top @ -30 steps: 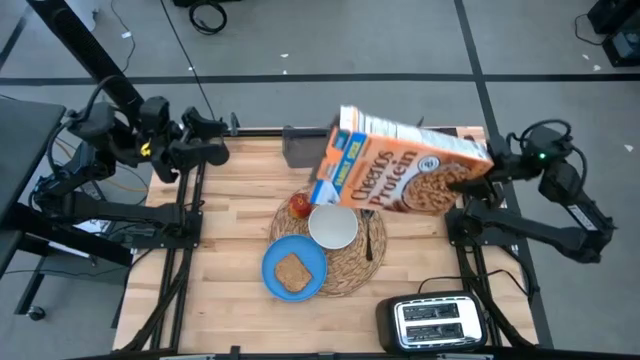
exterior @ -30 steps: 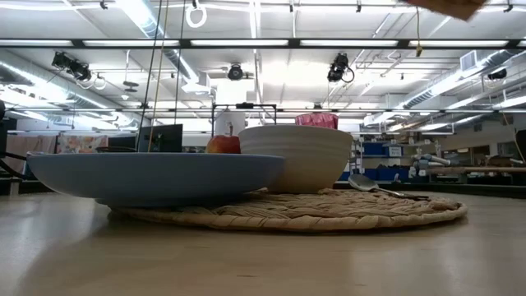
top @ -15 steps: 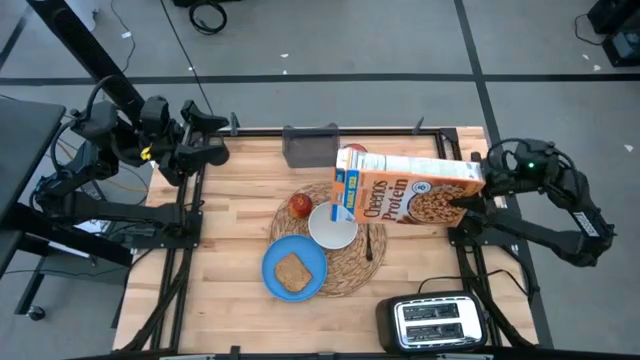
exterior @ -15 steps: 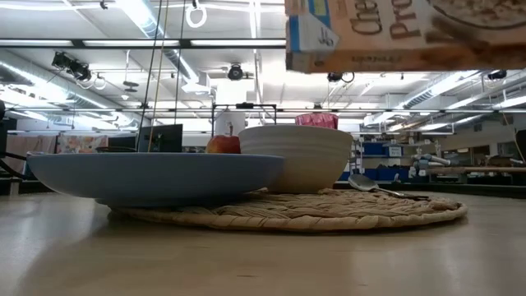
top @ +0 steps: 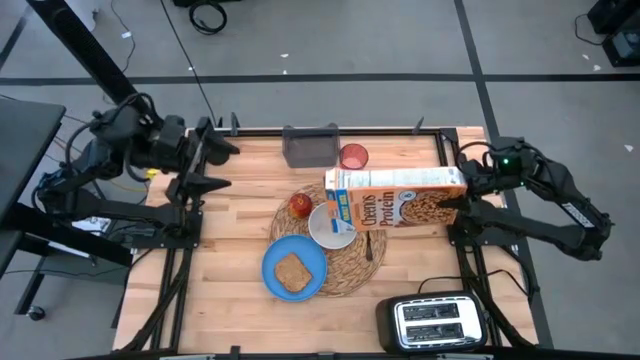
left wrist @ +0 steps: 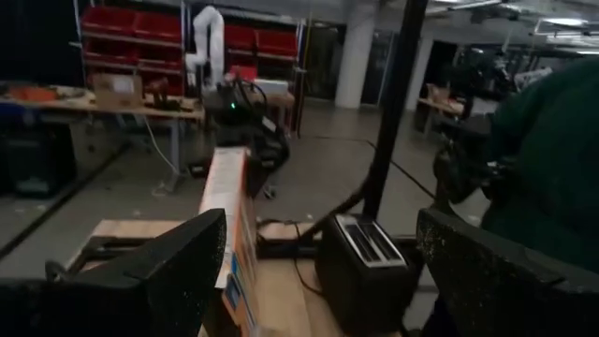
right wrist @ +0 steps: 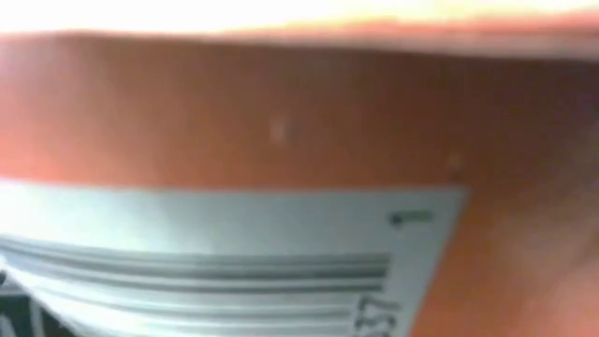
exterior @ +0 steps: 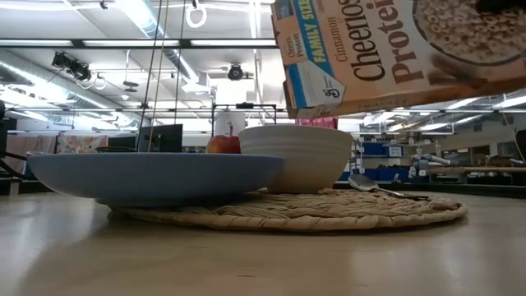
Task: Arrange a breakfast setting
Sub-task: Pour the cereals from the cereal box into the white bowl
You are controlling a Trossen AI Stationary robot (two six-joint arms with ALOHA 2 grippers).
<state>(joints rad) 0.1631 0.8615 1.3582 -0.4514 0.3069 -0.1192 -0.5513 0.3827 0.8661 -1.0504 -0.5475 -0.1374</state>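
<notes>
The Cheerios Protein box lies on its side in the air, its top end over the white bowl; my right gripper is shut on its other end. The bowl, the blue plate with the toast slice, the red apple and the metal spoon rest on the straw placemat. The red cup stands on the table behind the box. My left gripper is open and empty at the table's far left. My right gripper holds the box by its bottom end, coming level from the table's right side. The box is clear of everything, long axis left to right, and in the low view its top end hangs just above the bowl. The right wrist view shows only the box's barcode side.
A grey tray sits at the far edge beside the cup. A black-and-silver toaster stands at the near right corner. Bare wood lies left of the placemat and along the near edge.
My right gripper has come down with the box. The box has turned from tilted to nearly level and has dropped into the low view, just above the bowl. My left gripper has swung toward the near edge.
</notes>
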